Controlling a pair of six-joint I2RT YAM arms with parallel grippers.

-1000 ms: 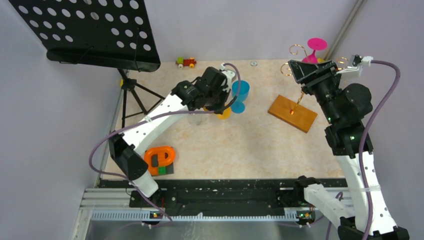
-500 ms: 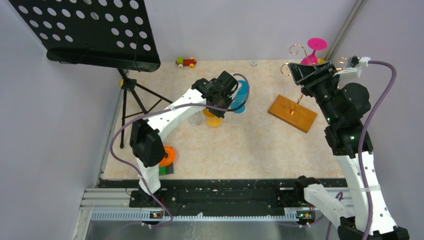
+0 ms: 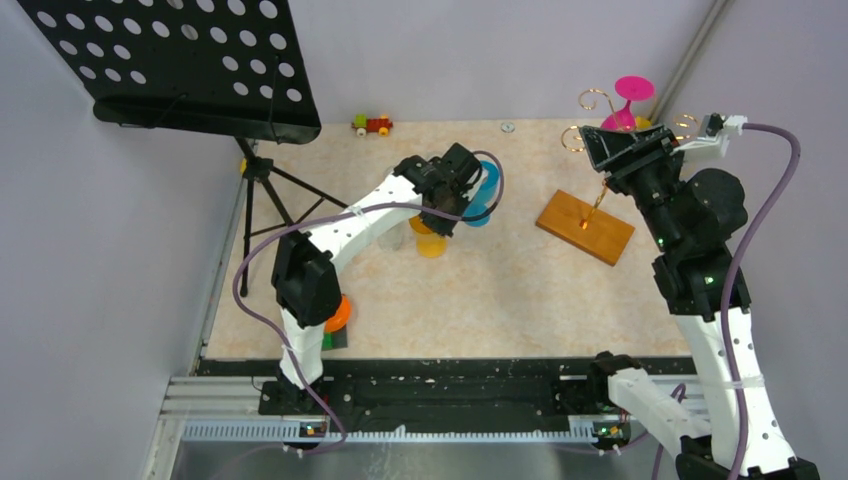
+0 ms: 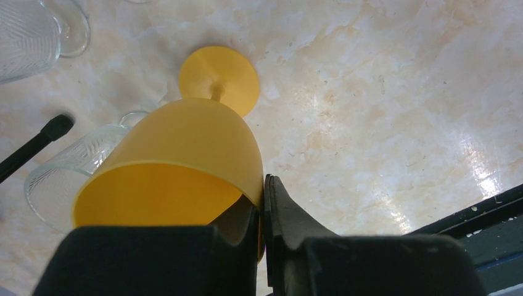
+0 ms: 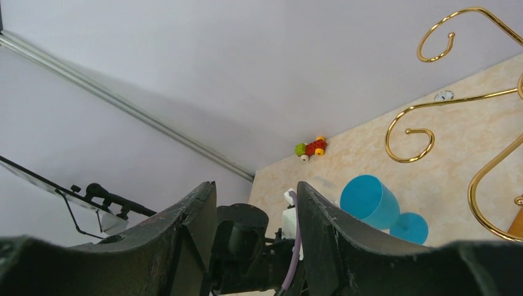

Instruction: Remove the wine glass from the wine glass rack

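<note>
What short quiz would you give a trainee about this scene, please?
1. True or false: the right gripper is shut on a glass.
2. Which glass does the left gripper pinch by its rim? A. a blue one; B. the yellow wine glass; C. a clear one.
3. Fill in: the glass hanging from the wine glass rack is ___.
Key: 1 false, its jaws stand open with nothing between them; 2 B; 3 the pink wine glass.
</note>
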